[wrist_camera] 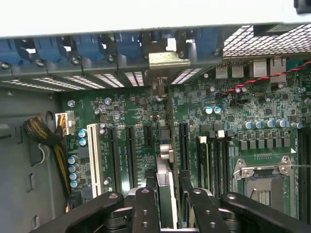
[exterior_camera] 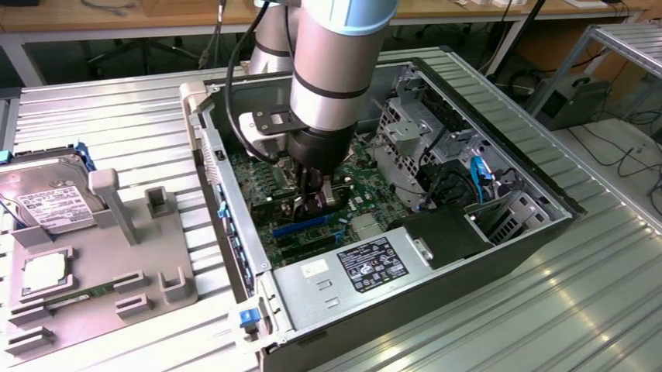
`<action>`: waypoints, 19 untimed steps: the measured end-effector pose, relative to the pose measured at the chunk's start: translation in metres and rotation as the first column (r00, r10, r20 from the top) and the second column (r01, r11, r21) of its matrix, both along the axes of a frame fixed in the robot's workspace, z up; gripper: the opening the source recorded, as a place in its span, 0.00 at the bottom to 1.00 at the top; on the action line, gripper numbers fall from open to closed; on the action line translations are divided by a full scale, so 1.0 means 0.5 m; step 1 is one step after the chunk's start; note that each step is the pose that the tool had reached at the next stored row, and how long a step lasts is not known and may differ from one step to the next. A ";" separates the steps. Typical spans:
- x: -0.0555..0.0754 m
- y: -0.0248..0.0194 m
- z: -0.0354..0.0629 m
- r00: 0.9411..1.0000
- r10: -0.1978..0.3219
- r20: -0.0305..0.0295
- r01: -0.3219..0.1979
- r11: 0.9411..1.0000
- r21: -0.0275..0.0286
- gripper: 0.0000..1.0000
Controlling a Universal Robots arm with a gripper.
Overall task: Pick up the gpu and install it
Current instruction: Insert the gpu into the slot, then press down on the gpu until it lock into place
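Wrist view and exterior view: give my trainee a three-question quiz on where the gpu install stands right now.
1. True or false: the end effector grips the gpu edge-on over the motherboard.
2. In the exterior view, where does the hard drive lie? A) inside the computer case B) on the grey fixture at the exterior view's left
3. Fill in: the gpu's metal bracket points toward the case's rear ____ openings.

Key: 1 true; 2 B; 3 slot

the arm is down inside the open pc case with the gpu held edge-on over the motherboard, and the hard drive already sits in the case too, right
Not quite: the hard drive lies outside the case, on the grey fixture at the exterior view's left. The pincer does hold the gpu edge-on over the motherboard.
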State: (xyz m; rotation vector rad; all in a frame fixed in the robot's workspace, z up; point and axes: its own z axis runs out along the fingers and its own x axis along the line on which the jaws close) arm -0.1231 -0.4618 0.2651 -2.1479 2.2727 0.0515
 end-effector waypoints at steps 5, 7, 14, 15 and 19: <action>0.000 0.0000 -0.014 1.000 0.000 0.000 0.000 1.000 0.005 0.29; 0.000 -0.0004 -0.016 1.000 0.000 0.000 0.000 1.000 0.005 0.29; -0.002 -0.0047 -0.017 1.000 0.000 -0.002 0.000 1.000 0.005 0.29; -0.003 -0.0048 -0.019 1.000 0.000 -0.002 0.000 1.000 0.005 0.29; -0.005 -0.0046 -0.029 1.000 -0.002 -0.003 0.002 1.000 0.013 0.29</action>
